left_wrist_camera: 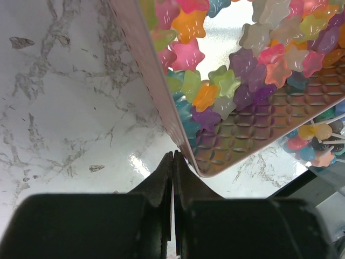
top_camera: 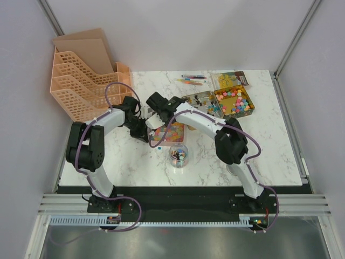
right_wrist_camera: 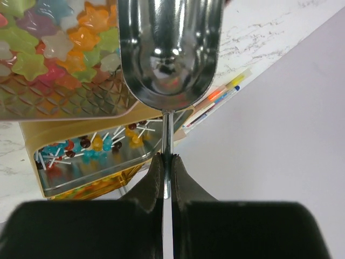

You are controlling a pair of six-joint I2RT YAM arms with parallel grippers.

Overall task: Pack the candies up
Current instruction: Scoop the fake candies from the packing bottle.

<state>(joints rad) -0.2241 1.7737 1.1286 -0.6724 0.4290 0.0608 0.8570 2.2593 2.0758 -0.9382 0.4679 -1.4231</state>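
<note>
Spillage is the chief worry. From above, both arms meet mid-worktop [top_camera: 124,156] over a tin [top_camera: 152,141] of candies [top_camera: 171,133], with a glass bowl [top_camera: 178,155] holding a few more just in front of it.

Left wrist view: the left jaws are pressed together at the tin's near corner, apparently pinching its rim. The tin sits flat, but a slip or a tilt could dump the stars onto the marble.

Right wrist view: the right jaws are clamped on the thin handle of an empty scoop [right_wrist_camera: 170,48] poised over the candies. So narrow a hold could let a loaded scoop twist and shed sweets short of the bowl.
</note>
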